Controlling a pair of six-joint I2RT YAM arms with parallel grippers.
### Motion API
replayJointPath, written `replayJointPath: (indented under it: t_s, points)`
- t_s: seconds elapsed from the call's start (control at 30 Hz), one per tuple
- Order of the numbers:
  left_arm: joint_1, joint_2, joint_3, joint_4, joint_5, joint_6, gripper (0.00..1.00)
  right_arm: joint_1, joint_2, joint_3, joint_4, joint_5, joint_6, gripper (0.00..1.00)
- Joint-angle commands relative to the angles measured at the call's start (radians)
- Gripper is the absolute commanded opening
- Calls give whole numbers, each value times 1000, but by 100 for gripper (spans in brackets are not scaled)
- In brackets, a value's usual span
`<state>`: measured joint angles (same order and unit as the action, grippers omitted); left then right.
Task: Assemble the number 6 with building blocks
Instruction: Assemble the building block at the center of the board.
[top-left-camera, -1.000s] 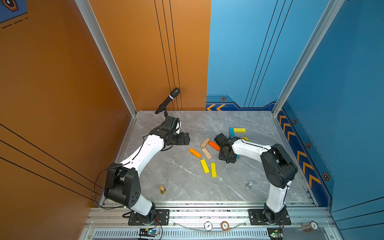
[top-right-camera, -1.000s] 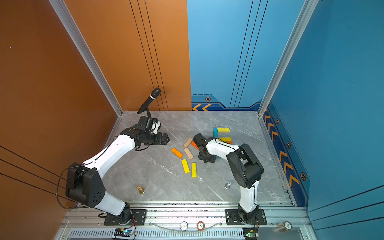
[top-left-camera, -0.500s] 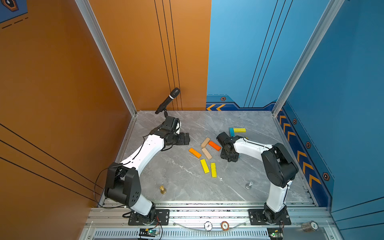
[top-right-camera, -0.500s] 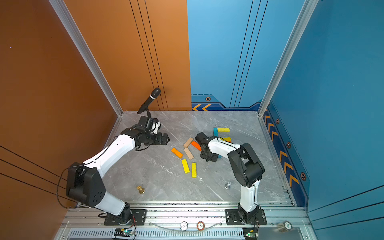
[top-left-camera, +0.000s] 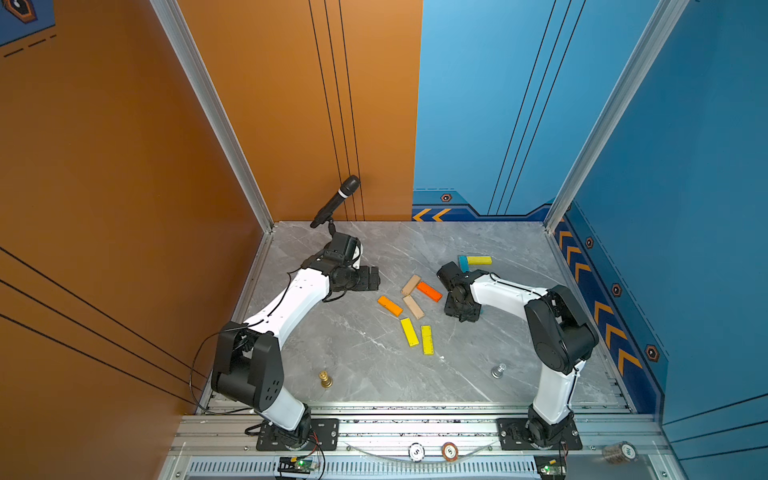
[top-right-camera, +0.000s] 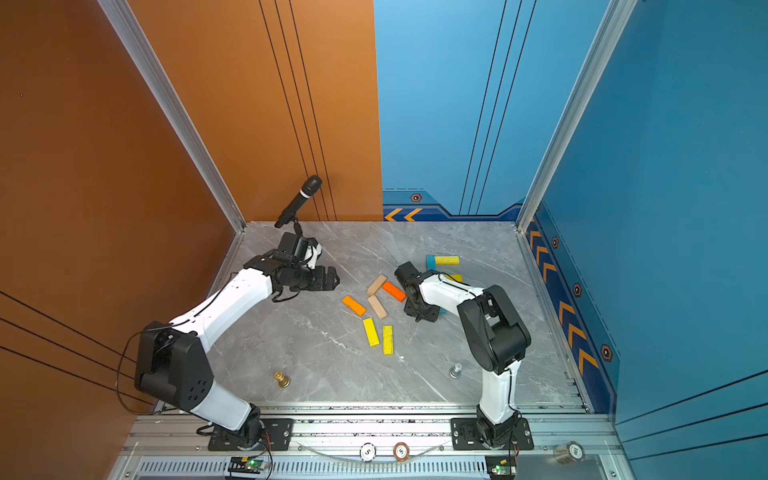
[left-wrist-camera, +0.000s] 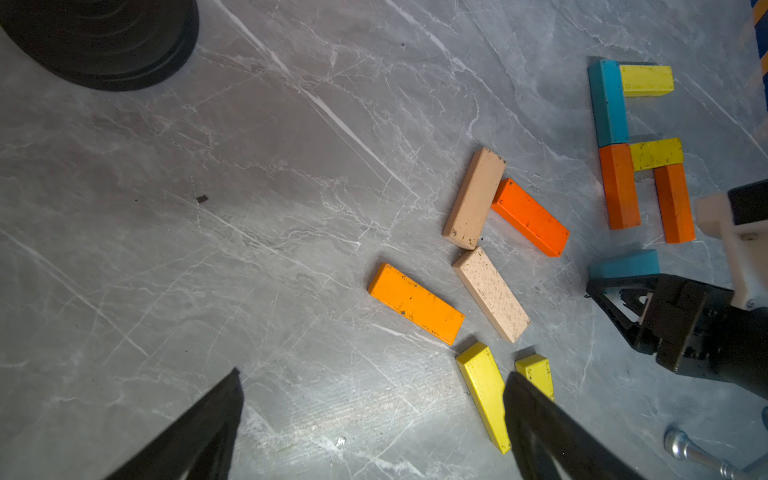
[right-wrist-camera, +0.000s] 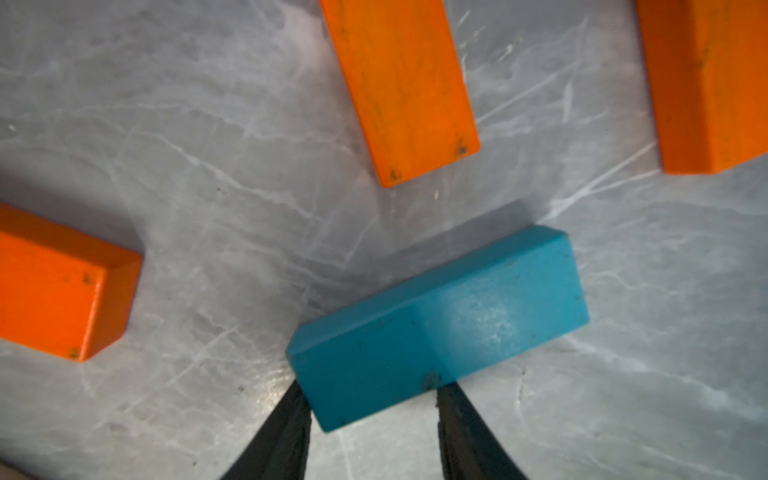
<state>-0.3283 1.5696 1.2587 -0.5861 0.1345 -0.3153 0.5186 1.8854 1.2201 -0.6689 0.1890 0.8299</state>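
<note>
In the left wrist view, several building blocks lie joined as a partial figure: a blue block (left-wrist-camera: 609, 104), two yellow blocks (left-wrist-camera: 646, 81) (left-wrist-camera: 656, 154) and two orange blocks (left-wrist-camera: 619, 187) (left-wrist-camera: 674, 203). Just below them lies a second blue block (right-wrist-camera: 436, 316). My right gripper (right-wrist-camera: 370, 388) (top-left-camera: 459, 313) points down at it. One fingertip touches the block's corner and one its long edge, with the jaws part open at its near end. Loose wood (top-left-camera: 410, 284), orange (top-left-camera: 389, 305) and yellow (top-left-camera: 409, 331) blocks lie mid-table. My left gripper (left-wrist-camera: 372, 374) (top-left-camera: 376, 280) hovers wide open and holds nothing, left of them.
A microphone on a stand (top-left-camera: 336, 201) rises at the back left behind my left arm. A gold chess piece (top-left-camera: 325, 379) and a silver chess piece (top-left-camera: 498, 370) stand near the front edge. Orange and blue walls close the table on three sides.
My right gripper's jaws have narrowed around the blue block, and its wrist has shifted slightly. The left arm and the loose blocks have not moved.
</note>
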Motion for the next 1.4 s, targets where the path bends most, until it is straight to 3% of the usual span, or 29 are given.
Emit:
replayJointPath:
  t_s: [0.0,1.37]
  points:
    - [3,11,1,6,15,-5,98,-12,17,5,-11,32,-36,49]
    - [8,8,5,7,12,-6,98,-107,5,4,16,22,-147,48]
